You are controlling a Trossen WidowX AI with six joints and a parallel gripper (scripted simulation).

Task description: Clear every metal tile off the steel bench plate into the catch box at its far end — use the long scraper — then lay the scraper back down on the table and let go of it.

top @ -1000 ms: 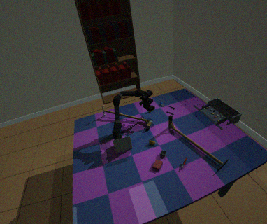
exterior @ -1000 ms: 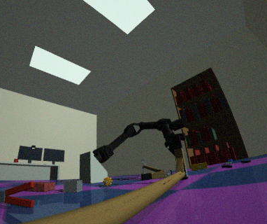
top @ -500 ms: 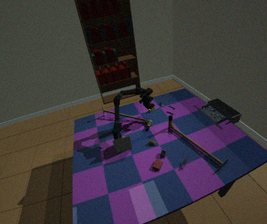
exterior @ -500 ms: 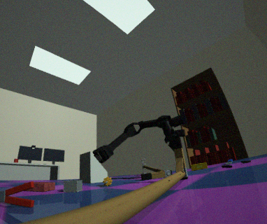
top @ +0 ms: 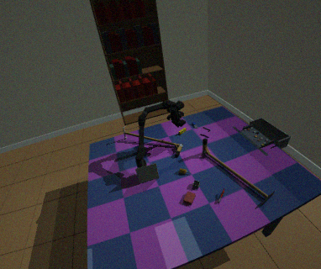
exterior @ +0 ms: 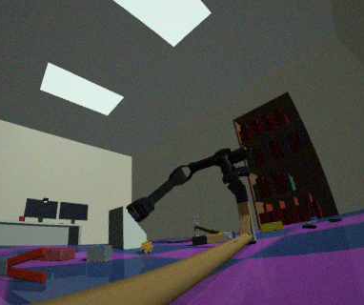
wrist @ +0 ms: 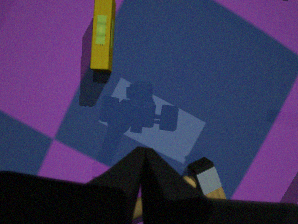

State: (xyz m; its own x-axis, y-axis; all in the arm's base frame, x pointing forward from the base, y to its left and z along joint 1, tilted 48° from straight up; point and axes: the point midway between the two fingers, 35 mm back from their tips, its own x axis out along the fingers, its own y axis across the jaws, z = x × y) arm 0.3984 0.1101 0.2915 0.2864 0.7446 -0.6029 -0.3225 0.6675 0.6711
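Two long tools with smooth, rounded wooden handles lie on the desk (top: pixel 149 210) (exterior: pixel 303 267), whose top is a check of purple and blue squares. One long tool with a thin crossbar (top: pixel 238 174) (exterior: pixel 170 281) slants from the middle toward the corner farthest from the bookshelf (top: pixel 162 63) (exterior: pixel 284 162); its other end carries an upright, blocky piece. A second wooden-handled tool (top: pixel 155 139) (exterior: pixel 212 237) lies nearer the bookshelf-side edge, with a squared head. Which of them is the scraper I cannot tell for certain; both lie apart from the gripper (top: pixel 180 123) (exterior: pixel 136 212) (wrist: pixel 145 149). Its dark, tapering fingers meet at their tips, closed on nothing, above the desk.

At the edge along the grey wall sits the flat steel plate (top: pixel 250 134), small pale and yellowish tiles (top: pixel 255 135) scattered over it. The black, square-cornered catch box (top: pixel 281 139) adjoins its outer end.

A straight-sided yellow bar (top: pixel 182 131) (exterior: pixel 271 226) (wrist: pixel 102 55) with a pale green window lies toward the bookshelf-side edge. Around the middle are a knobbly yellow lump (top: pixel 183 171) (exterior: pixel 147 247), a small grey block (top: pixel 196 184) (exterior: pixel 99 254), a rough reddish brick (top: pixel 189 197) (exterior: pixel 59 254) and a V-shaped tool with red handles (top: pixel 221 195) (exterior: pixel 27 274).
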